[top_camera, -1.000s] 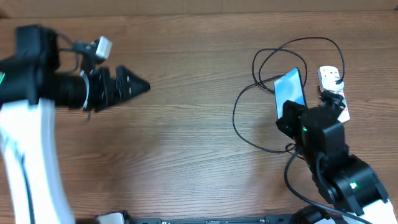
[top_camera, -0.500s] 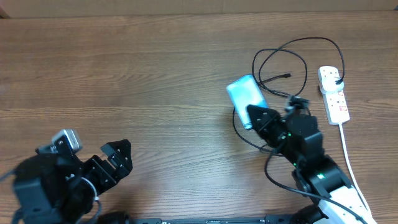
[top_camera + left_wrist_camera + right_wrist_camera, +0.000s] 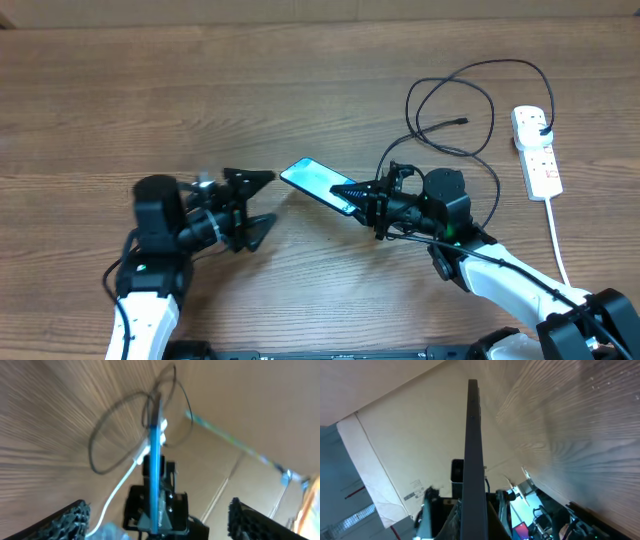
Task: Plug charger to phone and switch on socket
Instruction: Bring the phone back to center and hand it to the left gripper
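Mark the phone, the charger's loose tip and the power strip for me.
phone (image 3: 316,182), overhead view, on its blue screen.
charger tip (image 3: 461,122), overhead view, on the cable's free end.
power strip (image 3: 538,158), overhead view, on its white body.

Overhead: straight down on the whole bench (image 3: 300,80). Left wrist faces 3 o'clock, right wrist faces 9 o'clock. Both share the phone (image 3: 156,460) edge-on, the right one nearer.
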You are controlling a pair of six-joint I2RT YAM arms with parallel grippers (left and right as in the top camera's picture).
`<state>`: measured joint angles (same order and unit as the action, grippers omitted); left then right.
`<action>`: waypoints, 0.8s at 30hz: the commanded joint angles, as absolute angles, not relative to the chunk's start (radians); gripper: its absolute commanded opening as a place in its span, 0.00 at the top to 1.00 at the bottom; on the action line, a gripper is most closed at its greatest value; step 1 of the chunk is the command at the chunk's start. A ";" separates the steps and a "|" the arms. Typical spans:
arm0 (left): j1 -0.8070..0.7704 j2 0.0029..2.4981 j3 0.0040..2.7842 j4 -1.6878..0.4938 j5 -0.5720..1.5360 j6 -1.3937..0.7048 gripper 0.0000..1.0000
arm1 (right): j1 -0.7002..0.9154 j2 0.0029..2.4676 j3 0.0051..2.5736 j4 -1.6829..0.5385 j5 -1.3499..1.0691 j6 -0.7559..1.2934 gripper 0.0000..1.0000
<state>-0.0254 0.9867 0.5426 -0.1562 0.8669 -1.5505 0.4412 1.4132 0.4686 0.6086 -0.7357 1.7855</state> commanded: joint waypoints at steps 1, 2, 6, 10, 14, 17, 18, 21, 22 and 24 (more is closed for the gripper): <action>-0.149 1.045 0.543 -0.046 0.776 -1.742 0.19 | 0.468 1.405 0.484 0.628 -0.719 1.806 0.96; -0.177 1.061 0.543 -0.032 0.743 -1.773 0.22 | 0.480 1.405 0.484 0.628 -0.719 1.806 0.96; -0.233 1.119 0.543 -0.025 0.680 -1.796 0.40 | 0.520 1.405 0.484 0.629 -0.722 1.807 0.96; -0.233 1.137 0.543 -0.025 0.668 -1.796 0.50 | 0.555 1.405 0.484 0.699 -0.761 1.807 0.96; -0.233 1.139 0.543 -0.025 0.646 -1.796 0.70 | 0.564 1.405 0.484 0.728 -0.760 1.807 0.96; -0.233 1.139 0.543 -0.024 0.646 -1.796 0.82 | 0.564 1.405 0.484 0.728 -0.759 1.807 0.96; -0.233 1.139 0.543 -0.023 0.646 -1.796 0.84 | 0.564 1.405 0.484 0.727 -0.752 1.807 0.96; -0.233 1.139 0.543 -0.014 0.646 -1.797 0.90 | 0.569 1.405 0.484 0.719 -0.710 1.807 0.96; -0.233 1.139 0.543 -0.005 0.646 -1.797 0.92 | 0.573 1.405 0.484 0.717 -0.696 1.807 0.95; -0.233 1.139 0.543 0.025 0.647 -1.796 0.95 | 0.587 1.405 0.484 0.704 -0.662 1.807 0.94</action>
<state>-0.2295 1.1328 0.5426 0.0048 0.6563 -1.7542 0.5655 1.4170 0.4664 0.6945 -0.7147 1.8900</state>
